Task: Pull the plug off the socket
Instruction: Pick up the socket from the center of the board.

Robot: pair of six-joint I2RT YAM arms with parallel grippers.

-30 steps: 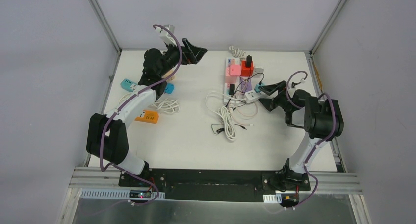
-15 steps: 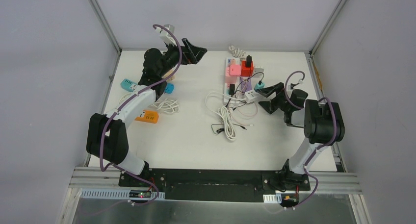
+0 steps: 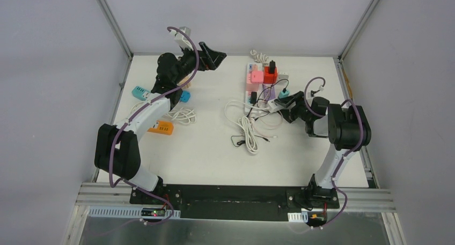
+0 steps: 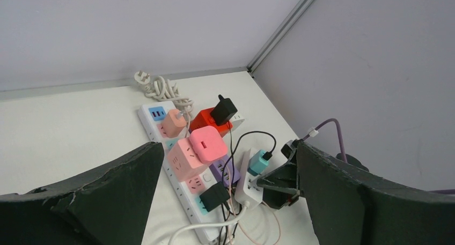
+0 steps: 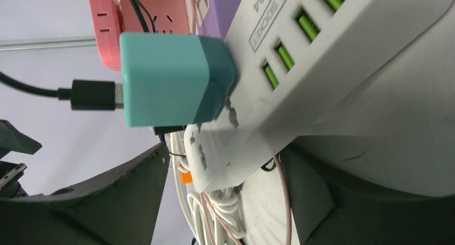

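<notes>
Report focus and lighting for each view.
Top external: even, diffuse light, faint shadows, table sharp throughout. Left wrist: long power strip crisp, left gripper fingers dark and featureless. Right wrist: teal plug sharp, white socket strip softens toward the lens.

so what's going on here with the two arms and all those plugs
The right hand is at the small white socket block, with its fingers on either side of the block but not clamped on it. A teal plug with a black cable is plugged into that block and has not been pulled out yet. The left hand hangs open over the far side of the table, holding nothing. Its camera faces the long power strip, which is crowded with adapters.
</notes>
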